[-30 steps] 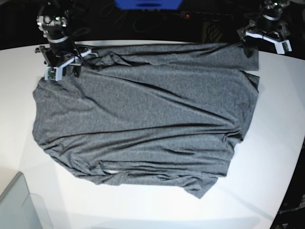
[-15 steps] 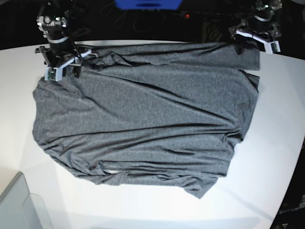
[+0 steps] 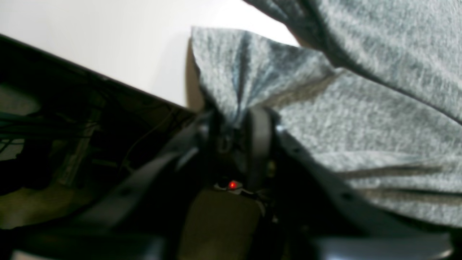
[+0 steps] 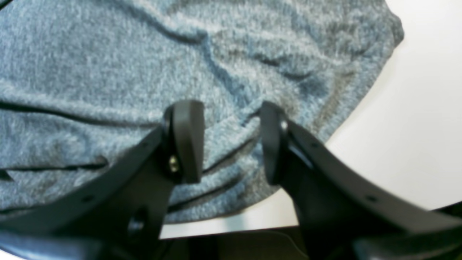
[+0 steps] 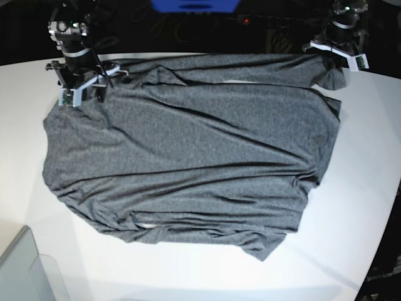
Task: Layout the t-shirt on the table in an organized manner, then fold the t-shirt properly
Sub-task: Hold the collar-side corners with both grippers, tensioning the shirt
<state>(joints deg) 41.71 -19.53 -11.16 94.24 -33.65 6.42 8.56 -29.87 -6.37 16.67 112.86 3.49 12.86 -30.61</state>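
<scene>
Glossy white, the table (image 5: 369,182) fills most of the base view, its curved edge running from 9 o'clock over the top to 3 o'clock. Beyond that edge the room is dark, with a blue shape (image 5: 194,5) at 12 o'clock and a small red light (image 5: 246,21) beside it. A translucent grey bin corner (image 5: 22,269) sits at 7 o'clock.

The t-shirt (image 5: 188,157) lies spread across the middle of the table, dark heather-grey and plain. Long soft creases run across it from 9 towards 3 o'clock, and its lower edge is rumpled around 6 o'clock. A narrow band of cloth along the far edge is drawn up off the body, with a sliver of white table showing beneath it near 1 o'clock.

The left gripper (image 5: 333,55) is at 1 o'clock; in its wrist view the jaws are clamped together on a bunched corner of the cloth, which fans out from the pinch. The right gripper (image 5: 81,84) is at 11 o'clock, its fingers (image 4: 186,139) standing apart over the shirt's edge, with wrinkled fabric visible between them; whether they touch the cloth I cannot tell.
</scene>
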